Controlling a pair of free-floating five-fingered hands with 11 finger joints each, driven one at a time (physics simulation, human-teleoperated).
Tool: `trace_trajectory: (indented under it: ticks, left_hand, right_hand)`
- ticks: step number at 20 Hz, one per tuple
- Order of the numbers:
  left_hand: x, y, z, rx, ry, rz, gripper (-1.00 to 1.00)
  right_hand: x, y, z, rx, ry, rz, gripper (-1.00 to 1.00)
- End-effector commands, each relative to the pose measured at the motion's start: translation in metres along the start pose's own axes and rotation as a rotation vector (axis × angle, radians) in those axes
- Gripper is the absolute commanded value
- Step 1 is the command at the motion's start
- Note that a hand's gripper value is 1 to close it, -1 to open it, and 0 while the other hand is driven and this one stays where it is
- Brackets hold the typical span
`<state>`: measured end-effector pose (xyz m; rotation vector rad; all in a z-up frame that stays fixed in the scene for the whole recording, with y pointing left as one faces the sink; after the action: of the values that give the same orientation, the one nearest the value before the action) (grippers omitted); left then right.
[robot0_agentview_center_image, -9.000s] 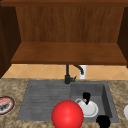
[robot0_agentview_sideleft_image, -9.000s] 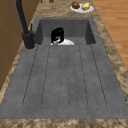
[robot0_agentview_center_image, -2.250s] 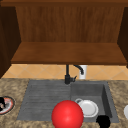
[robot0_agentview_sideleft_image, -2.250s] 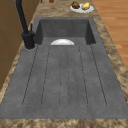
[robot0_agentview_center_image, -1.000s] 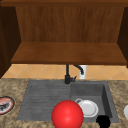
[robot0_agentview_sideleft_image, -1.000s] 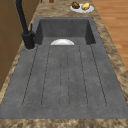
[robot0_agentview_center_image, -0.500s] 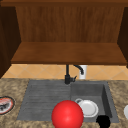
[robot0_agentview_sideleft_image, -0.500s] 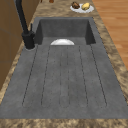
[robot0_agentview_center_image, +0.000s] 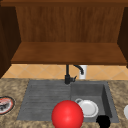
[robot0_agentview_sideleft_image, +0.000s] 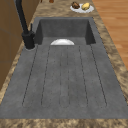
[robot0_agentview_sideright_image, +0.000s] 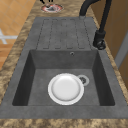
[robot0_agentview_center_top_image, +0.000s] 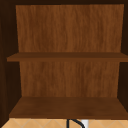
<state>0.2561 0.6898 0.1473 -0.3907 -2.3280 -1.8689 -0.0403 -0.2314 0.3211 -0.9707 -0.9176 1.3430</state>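
Granite counter (robot0_agentview_center_image: 15, 86) frames the sink (robot0_agentview_sideright_image: 25, 75); right side view reveals the white plate (robot0_agentview_sideright_image: 65, 88) whole, front view with its left edge just hidden behind a red ball (robot0_agentview_center_image: 67, 114). A black hand (robot0_agentview_center_image: 103, 121) sits near right; fingers indiscernible.

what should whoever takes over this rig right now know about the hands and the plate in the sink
Right hand: low at the sink's front right corner in the front view, holding nothing that can be seen.
White round plate: flat on the floor of the dark grey sink basin, right side up, beside the round drain, no hand on it.
Red ball: in the front view, before the sink's near edge, left of the plate.
Done: plate lies in the basin.
Left: it is not on the ribbed draining board.
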Motion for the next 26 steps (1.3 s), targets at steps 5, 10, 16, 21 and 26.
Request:
trace_trajectory:
  ticks: [5, 10, 16, 21, 26]
  left_hand:
    - [0.003, 0.027, -0.024, -0.044, 0.01, 0.052, -1.0]
    - [-0.002, 0.036, -0.036, -0.03, 0.042, 0.088, -1.0]
    - [-0.007, 0.037, -0.044, -0.014, 0.061, 0.103, -1.0]
    - [-0.013, 0.035, -0.048, -0.018, 0.062, 0.133, -1.0]
    - [-0.004, 0.037, -0.054, -0.039, 0.068, 0.122, -1.0]
  right_hand:
    - [0.0, 0.0, 0.0, 0.0, 0.0, 0.0, 0.0]
    - [0.0, 0.0, 0.0, 0.0, 0.0, 0.0, 0.0]
    - [0.0, 0.0, 0.0, 0.0, 0.0, 0.0, 0.0]
    - [0.0, 0.0, 0.0, 0.0, 0.0, 0.0, 0.0]
    - [0.0, 0.0, 0.0, 0.0, 0.0, 0.0, 0.0]
